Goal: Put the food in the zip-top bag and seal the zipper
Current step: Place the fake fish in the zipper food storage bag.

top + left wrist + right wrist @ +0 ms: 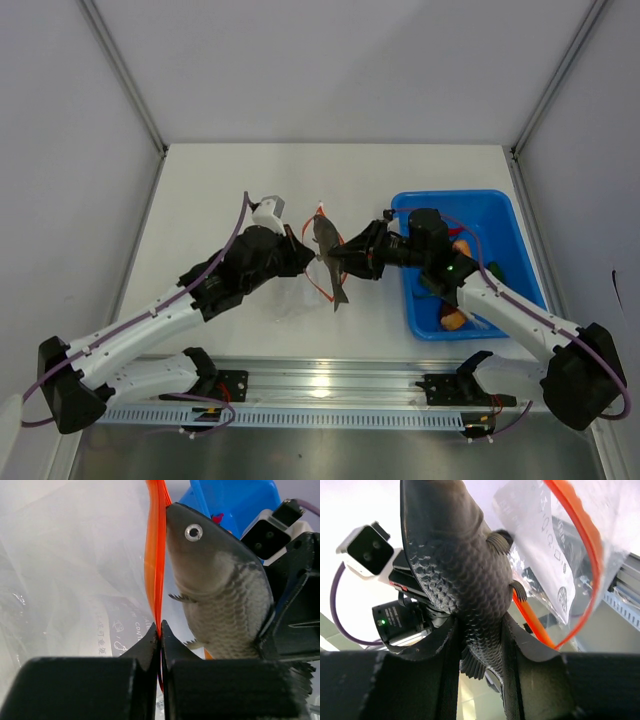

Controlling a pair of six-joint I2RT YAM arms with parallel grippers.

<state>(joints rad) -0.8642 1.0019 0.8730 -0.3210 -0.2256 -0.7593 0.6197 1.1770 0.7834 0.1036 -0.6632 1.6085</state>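
My left gripper (160,626) is shut on the orange-red zipper (155,555) of the clear zip-top bag (75,580) and holds it up above the table. My right gripper (480,635) is shut on the tail half of a grey toy fish (460,570), a piece of the food. The fish (220,595) points head first at the bag's mouth, its nose against the zipper strip. From above, the fish (328,262) hangs between the left gripper (305,258) and the right gripper (347,262). The zipper (316,286) loops below them.
A blue tray (455,197) stands to the right, under the right arm, with an orange toy food (453,320) and a green one (495,270) in it. The metal rail (330,385) runs along the near edge. Grey walls enclose the white table.
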